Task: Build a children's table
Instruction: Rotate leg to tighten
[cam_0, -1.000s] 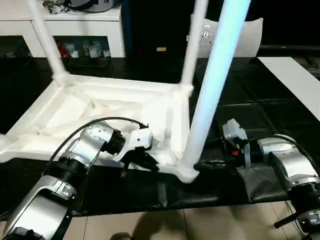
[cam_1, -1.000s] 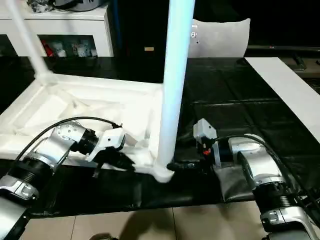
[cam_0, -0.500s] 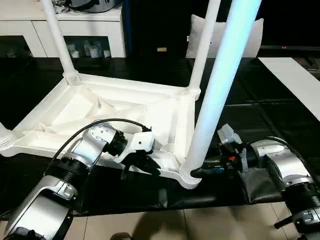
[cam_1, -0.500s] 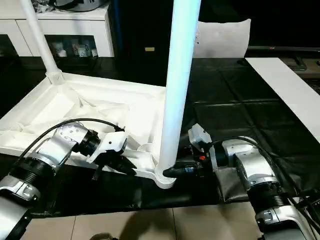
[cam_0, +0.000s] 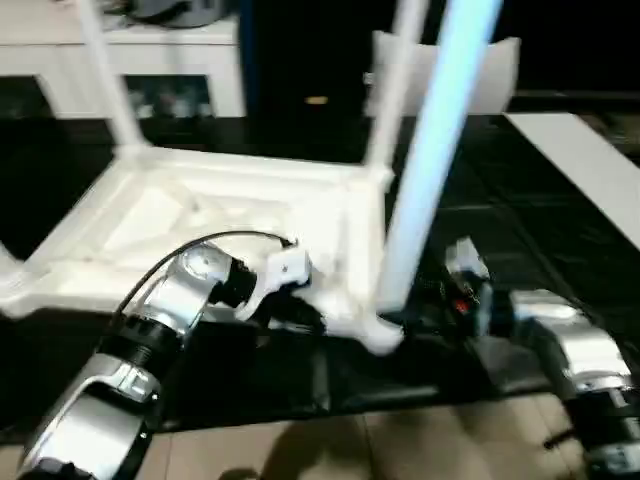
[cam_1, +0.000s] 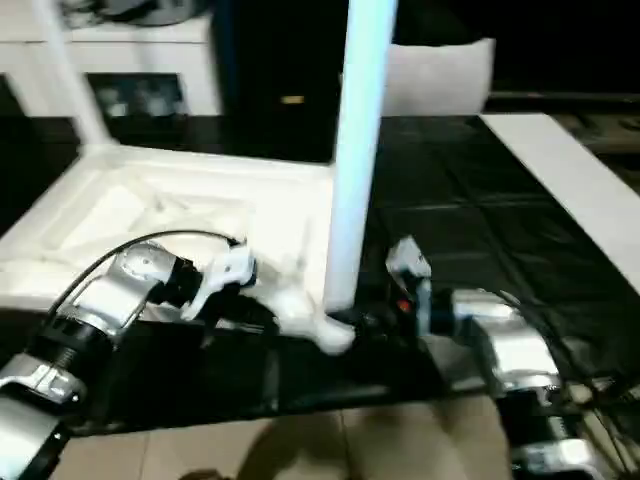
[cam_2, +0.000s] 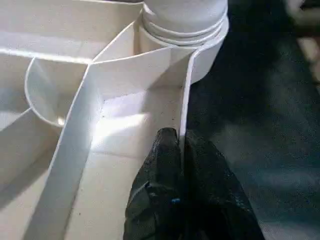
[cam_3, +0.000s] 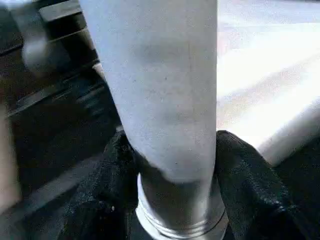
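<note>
Tabletop (cam_0: 210, 215): lies upside down on the black-covered table, ribbed underside up, its near corner by both arms.
Left tool (cam_2: 181, 150): fingers pressed together on the thin rim wall of the tabletop, just beside the near corner socket (cam_2: 185, 30).
Standing legs: two far legs (cam_0: 100, 70) and (cam_0: 392, 85) are upright in their sockets; the near leg (cam_0: 430, 150) stands in the near corner socket.
Right tool (cam_3: 172, 200): fingers pinch the near leg low down, one on each side, just above its ringed end.
Risk, leg: judged not fully seated. A sideways push from the right arm could tilt it and lever it out of the socket, or twist the corner.
Risk, rim: the left hold is on a thin wall edge. Judged liable to slip off if the tabletop shifts, leaving the corner unbraced.
Risk, other legs: a jolt to the tabletop could rock the two far legs loose.
Hidden: leg tops are cut off by the frame; the fourth corner sits at the picture's left edge and cannot be judged.
Hard to make out: how deep the near leg sits in its socket.
</note>
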